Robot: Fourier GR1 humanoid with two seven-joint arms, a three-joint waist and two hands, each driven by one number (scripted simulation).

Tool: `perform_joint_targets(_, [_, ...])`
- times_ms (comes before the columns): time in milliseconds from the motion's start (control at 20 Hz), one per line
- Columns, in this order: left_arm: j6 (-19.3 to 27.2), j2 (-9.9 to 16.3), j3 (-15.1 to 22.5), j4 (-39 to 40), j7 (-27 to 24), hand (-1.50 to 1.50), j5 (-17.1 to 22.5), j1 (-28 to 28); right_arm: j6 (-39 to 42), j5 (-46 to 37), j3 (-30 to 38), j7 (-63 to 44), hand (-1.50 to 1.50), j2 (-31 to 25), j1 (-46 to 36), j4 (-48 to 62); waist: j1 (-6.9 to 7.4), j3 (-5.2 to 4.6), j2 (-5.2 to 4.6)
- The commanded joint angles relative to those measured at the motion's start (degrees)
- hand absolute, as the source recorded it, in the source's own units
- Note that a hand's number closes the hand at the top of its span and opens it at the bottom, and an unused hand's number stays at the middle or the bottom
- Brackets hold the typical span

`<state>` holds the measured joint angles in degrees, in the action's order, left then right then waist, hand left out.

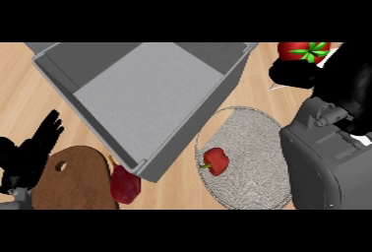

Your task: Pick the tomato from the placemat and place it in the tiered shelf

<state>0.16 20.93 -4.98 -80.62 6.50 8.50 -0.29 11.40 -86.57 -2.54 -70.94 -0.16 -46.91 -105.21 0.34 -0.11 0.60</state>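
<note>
While your right hand (305, 74) curls round the tomato (303, 50) beyond the placemat (251, 147), mind its smooth, soft skin; your left hand (33, 147) rests open

The surface (22, 83) shows pale wood with fine lengthwise grain and a soft satin look. The tiered shelf (145, 98) looks like smooth grey metal or plastic, matt, with flat unmarked walls. Just below the right hand (305, 74), the round placemat (251, 147) has a rough, speckled grey weave like coarse cloth. On it the red pepper (216, 161) is smooth and slightly glossy. In the right hand, the tomato (298, 50) has a shiny red skin and green leaves. Beside the left hand (29, 152), the cutting board (76, 182) is dark brown wood, matt. Both hands are matt black; the forearm (320, 167) is smooth grey.
</note>
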Motion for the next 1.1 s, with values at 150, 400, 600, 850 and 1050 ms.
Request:
perform_joint_targets(150, [-1.52,0.15,-1.24,1.01,-1.45,0.00,1.17,0.06,11.96,-8.59,2.65,-12.96,1.50,0.15,-12.69,2.42,0.09,-0.10,-0.09])
perform_joint_targets(400, [0.47,-1.04,-0.50,0.85,-2.49,0.00,-0.86,1.69,18.94,-15.24,8.23,-6.32,1.50,0.14,-13.16,3.63,-1.18,-0.06,0.12])
perform_joint_targets(600, [-1.01,-0.46,-1.18,-1.28,-2.69,0.00,0.43,3.58,23.39,-16.78,14.31,-2.81,1.50,-0.29,-19.41,6.51,0.09,0.00,0.13])
perform_joint_targets(850, [-1.20,0.16,-0.93,-0.44,-1.02,0.00,-0.24,0.59,25.49,-19.95,19.30,1.95,1.50,-1.70,-22.83,7.65,-0.38,0.06,-0.23])
perform_joint_targets(1050, [-0.74,-0.40,-1.13,1.81,-3.18,0.00,-1.40,0.15,26.28,-23.03,21.27,5.82,1.50,-3.10,-20.40,6.93,-0.75,0.07,-0.40])
